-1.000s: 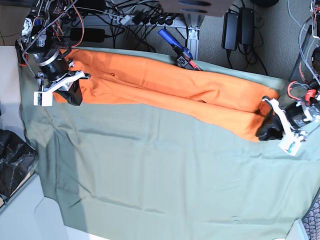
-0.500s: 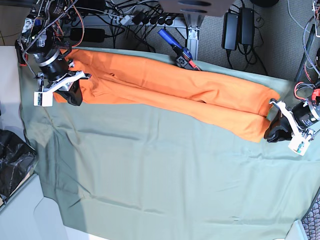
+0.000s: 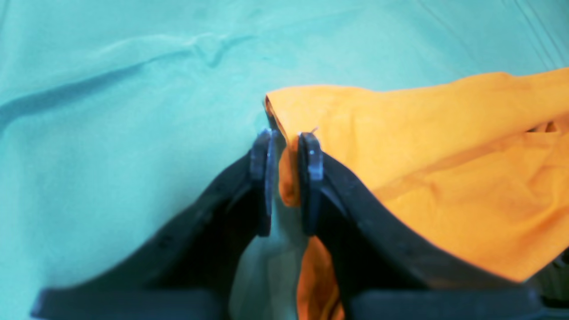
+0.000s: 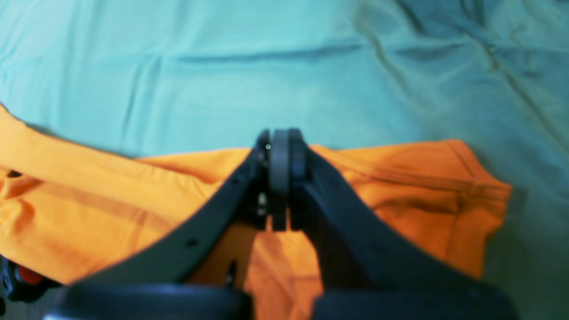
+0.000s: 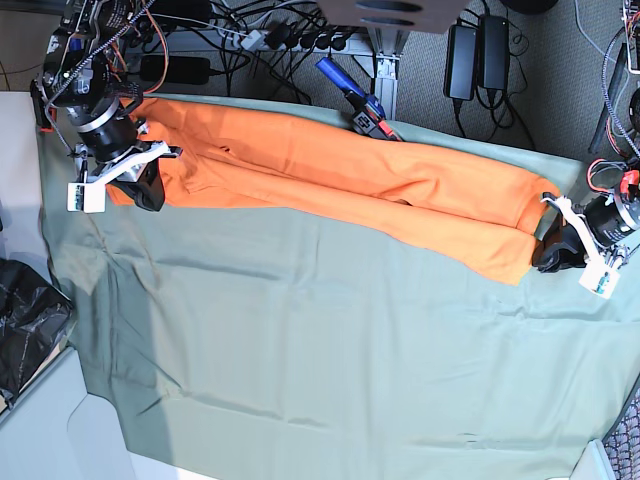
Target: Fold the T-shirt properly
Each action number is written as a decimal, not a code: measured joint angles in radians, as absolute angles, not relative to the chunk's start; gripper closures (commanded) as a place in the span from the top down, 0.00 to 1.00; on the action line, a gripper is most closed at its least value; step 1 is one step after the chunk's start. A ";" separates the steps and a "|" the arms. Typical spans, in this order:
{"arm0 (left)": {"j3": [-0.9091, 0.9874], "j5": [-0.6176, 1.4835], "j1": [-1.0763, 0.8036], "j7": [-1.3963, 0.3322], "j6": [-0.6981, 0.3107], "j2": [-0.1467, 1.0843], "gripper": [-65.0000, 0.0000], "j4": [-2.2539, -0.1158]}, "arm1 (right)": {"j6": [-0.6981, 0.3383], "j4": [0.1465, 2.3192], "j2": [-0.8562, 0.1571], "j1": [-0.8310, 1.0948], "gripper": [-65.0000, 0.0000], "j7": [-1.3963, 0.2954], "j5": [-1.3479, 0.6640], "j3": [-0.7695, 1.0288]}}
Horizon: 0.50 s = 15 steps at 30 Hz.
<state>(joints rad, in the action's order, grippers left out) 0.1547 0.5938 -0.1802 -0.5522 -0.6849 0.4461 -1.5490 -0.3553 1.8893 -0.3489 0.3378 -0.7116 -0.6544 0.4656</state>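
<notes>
T-shirt (image 5: 340, 180) lies stretched across the green cloth (image 5: 330, 350); the left gripper (image 3: 286, 178) is part open at its corner, the right gripper (image 4: 280, 178) is closed over its other end.

Left tool (image 5: 548, 252) farther out toward the table's edge; T-shirt (image 5: 340, 175) end still where it was

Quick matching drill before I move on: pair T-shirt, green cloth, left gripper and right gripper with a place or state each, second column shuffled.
1. T-shirt
2. green cloth
3. left gripper
4. right gripper

a. jaws fully together over orange fabric
b. spread flat under everything
c. long orange band along the far edge
d. narrow gap, orange edge between the jaws

Pairs: 1-c, 2-b, 3-d, 4-a
</notes>
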 measured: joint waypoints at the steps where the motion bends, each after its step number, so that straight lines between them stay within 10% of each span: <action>1: 0.155 0.591 -0.180 -0.552 -0.685 0.442 0.21 -1.549 | -0.355 1.889 -0.349 0.338 0.00 -0.711 -0.654 0.466; 15: 0.050 0.358 -0.179 -0.455 -0.654 0.399 0.09 -1.539 | -0.355 1.889 -0.349 0.338 0.00 -0.711 -0.654 0.466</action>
<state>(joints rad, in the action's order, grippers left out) 0.0498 0.3580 -0.1791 -0.4549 -0.6540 0.3988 -1.5391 -0.3553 1.8893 -0.3492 0.3378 -0.7113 -0.6540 0.4656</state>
